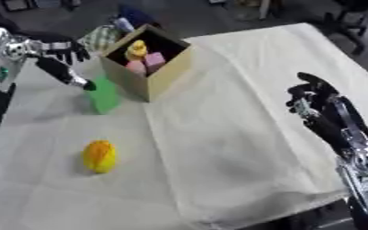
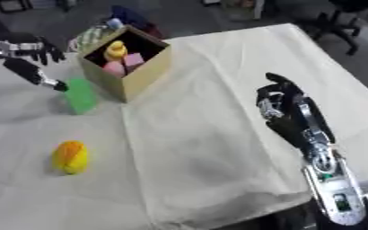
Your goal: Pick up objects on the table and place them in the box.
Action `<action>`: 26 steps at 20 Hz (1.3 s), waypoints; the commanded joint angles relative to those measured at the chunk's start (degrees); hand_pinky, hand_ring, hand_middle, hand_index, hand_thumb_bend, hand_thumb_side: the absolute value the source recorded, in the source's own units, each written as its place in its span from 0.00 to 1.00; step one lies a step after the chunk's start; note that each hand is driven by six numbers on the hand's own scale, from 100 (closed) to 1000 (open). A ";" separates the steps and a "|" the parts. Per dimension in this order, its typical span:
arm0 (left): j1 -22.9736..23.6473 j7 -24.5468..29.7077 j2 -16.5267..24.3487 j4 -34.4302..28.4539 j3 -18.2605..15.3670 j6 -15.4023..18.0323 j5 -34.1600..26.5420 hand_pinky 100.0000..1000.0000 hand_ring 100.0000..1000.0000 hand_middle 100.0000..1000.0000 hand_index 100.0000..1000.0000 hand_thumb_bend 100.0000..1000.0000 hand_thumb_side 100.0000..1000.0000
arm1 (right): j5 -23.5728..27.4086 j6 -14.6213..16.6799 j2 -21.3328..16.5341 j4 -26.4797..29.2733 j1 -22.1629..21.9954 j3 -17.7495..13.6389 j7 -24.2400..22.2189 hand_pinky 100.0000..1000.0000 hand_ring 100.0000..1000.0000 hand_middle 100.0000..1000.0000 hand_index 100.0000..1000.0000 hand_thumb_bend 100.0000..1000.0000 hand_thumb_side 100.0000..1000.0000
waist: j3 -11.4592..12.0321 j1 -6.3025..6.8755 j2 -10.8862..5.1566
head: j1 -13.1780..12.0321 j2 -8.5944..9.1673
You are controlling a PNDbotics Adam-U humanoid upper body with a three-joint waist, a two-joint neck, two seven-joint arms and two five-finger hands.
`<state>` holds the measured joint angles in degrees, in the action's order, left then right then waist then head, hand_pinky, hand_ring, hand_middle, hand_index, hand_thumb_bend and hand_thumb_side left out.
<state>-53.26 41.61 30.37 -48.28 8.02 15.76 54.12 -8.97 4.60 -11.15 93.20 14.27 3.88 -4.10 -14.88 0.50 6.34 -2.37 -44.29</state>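
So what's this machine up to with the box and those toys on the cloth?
It is clearing things off the table into the cardboard box. The box already holds a yellow duck-like toy and some pink pieces. The left hand is reaching toward a green block that stands beside the box. A yellow-orange fruit-shaped toy still lies on the cloth. The right hand hovers idle, holding nothing.
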 commanded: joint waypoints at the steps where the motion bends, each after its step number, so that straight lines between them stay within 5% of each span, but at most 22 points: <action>1: -0.46 0.63 -0.11 1.33 0.47 0.11 1.85 0.73 0.68 0.73 0.86 0.66 0.61 | -0.23 0.02 -0.86 0.61 0.63 -0.57 0.19 0.54 0.56 0.63 0.89 0.00 0.48 | -0.09 -0.26 -0.87 | 0.16 0.17; 6: 0.70 -5.62 -1.85 3.62 -0.06 -2.29 5.24 0.70 0.66 0.71 0.85 0.58 0.48 | -0.21 0.05 -0.65 0.66 0.59 -0.57 0.14 0.54 0.56 0.63 0.89 0.00 0.48 | -0.11 -0.24 -0.88 | 0.17 0.17; 12: 1.52 -17.85 -3.03 4.15 -0.03 -5.04 5.01 0.52 0.50 0.51 0.69 0.31 0.06 | -0.24 0.00 -0.60 0.64 0.61 -0.63 0.16 0.54 0.56 0.62 0.89 0.00 0.48 | -0.23 -0.26 -0.91 | -0.05 0.17; 18: 1.52 -24.03 -2.85 2.22 0.47 -6.58 0.46 0.46 0.44 0.42 0.61 0.21 0.05 | -0.33 0.02 -0.46 0.64 0.59 -0.61 0.07 0.54 0.56 0.62 0.89 0.00 0.48 | -0.16 -0.27 -1.12 | -0.20 0.17; 26: 1.42 -22.02 -2.07 0.41 0.79 -6.62 -2.04 0.43 0.42 0.40 0.59 0.18 0.05 | -0.46 0.00 -0.44 0.60 0.56 -0.68 0.05 0.54 0.56 0.62 0.88 0.00 0.48 | -0.15 -0.29 -1.37 | -0.35 0.17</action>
<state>-50.79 19.22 26.33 -46.37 8.95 9.12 52.58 -9.03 4.52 -11.01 93.20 14.25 3.58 -4.03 -15.07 0.50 6.32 -2.59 -44.29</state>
